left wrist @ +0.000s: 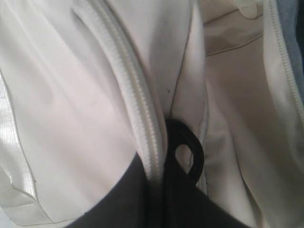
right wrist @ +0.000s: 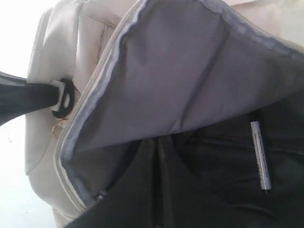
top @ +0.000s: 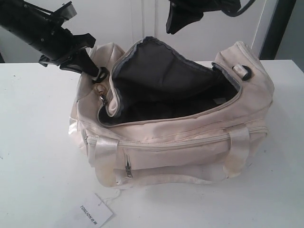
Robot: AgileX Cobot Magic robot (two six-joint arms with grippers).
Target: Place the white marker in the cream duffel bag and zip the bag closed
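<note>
Two grippers: L gripper (top: pixel 99 73) jaws pinch the cream duffel bag (top: pixel 190 142) by its zip edge (left wrist: pixel 137 109), at the left end in ext. view. R gripper (top: pixel 176 26) jaws pressed together, empty, hangs above bag. Inside, white marker (right wrist: pixel 261 154) lies on dark lining (right wrist: pixel 209 161); bag top gapes open.
</note>
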